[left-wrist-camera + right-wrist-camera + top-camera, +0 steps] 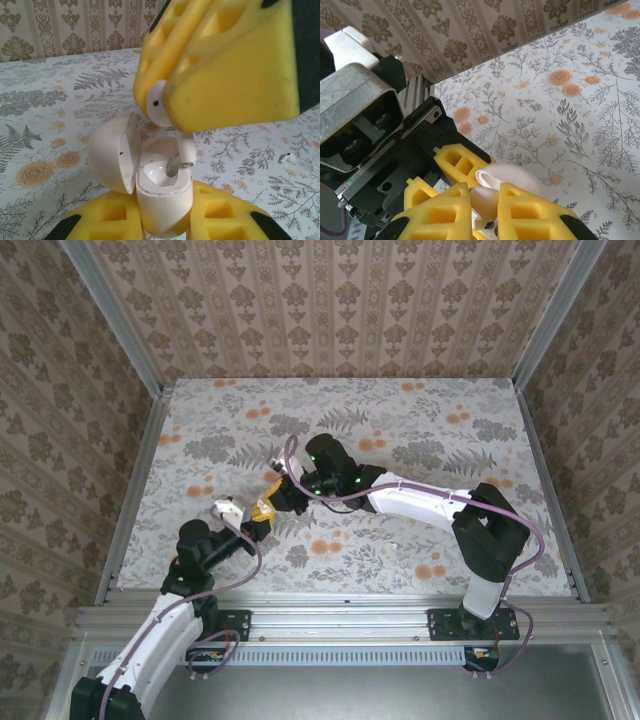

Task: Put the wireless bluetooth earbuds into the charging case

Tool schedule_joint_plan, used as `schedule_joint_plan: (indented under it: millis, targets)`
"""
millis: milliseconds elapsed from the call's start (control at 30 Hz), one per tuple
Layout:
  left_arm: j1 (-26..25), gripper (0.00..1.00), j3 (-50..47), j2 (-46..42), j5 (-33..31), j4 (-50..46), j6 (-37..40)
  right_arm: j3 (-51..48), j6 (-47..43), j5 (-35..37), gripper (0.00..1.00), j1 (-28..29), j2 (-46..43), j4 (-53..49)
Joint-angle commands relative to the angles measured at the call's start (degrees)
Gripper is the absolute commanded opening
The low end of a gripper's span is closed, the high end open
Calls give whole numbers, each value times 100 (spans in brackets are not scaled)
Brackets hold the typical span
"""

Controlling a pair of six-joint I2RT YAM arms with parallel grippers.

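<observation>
My left gripper (165,217) is shut on the white charging case (162,197), holding it upright with its domed lid (112,155) swung open to the left. My right gripper (485,202) is shut on one white earbud (159,102), directly above the case. The earbud's stem (186,150) points down, its tip at the mouth of the right-hand slot. In the right wrist view the earbud (489,200) sits between the yellow pads, with the lid (520,177) just beyond. The top view has both grippers (262,512) (287,490) meeting left of centre. A second earbud (285,158) lies on the table.
The floral tablecloth (400,430) covers the table, with aluminium rails (135,480) along both sides and wallpapered walls behind. The right arm (420,502) stretches across the table's middle, and open cloth lies toward the back and right.
</observation>
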Motion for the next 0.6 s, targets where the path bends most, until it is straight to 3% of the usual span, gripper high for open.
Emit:
schedule_joint_plan:
  millis: [0,233,567]
  targets:
    - [-42,0,-28,-86,78,66,121,211,-316,53,14,71,74,-329]
    - [-60,0,-21,-175,62,43,103,296,-633,384,15,150,72,-696]
    - [-104,0,-47,-234,22,-97,103,233,-558,448,15,147,-297,-252]
